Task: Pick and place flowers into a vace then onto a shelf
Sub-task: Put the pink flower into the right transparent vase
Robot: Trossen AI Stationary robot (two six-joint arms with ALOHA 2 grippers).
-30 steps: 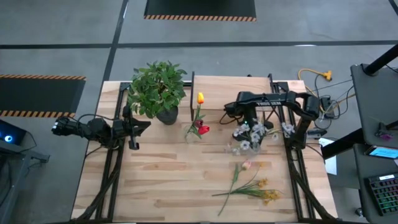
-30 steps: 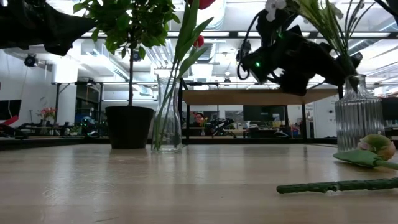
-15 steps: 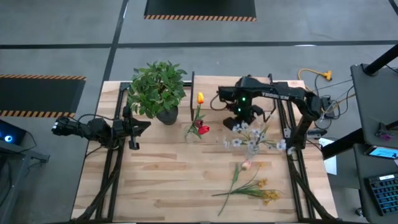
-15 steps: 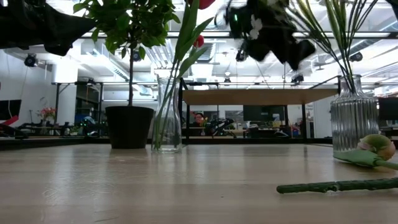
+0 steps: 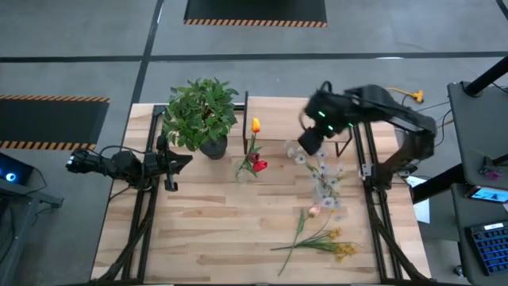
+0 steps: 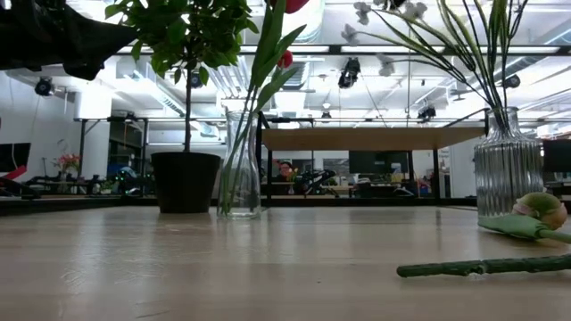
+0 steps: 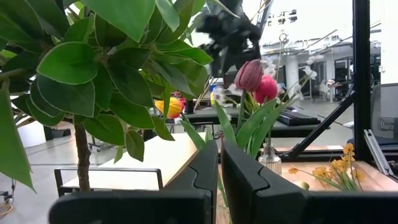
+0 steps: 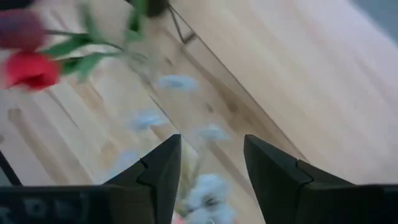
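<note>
The table held 2 glass vases: a smooth one (image 6: 239, 165) with 3 tulips (image 5: 253, 156) and a ribbed one (image 6: 508, 174) with pale sprigs (image 5: 324, 179). There was 1 potted plant (image 5: 202, 114). 2 flowers lay loose, 1 pink bud (image 5: 314, 211) and 1 yellow cluster stem (image 5: 338, 245).

blurred: right gripper (image 5: 309, 144) from above | cut off: tulips (image 6: 287, 7) at top, low view
</note>
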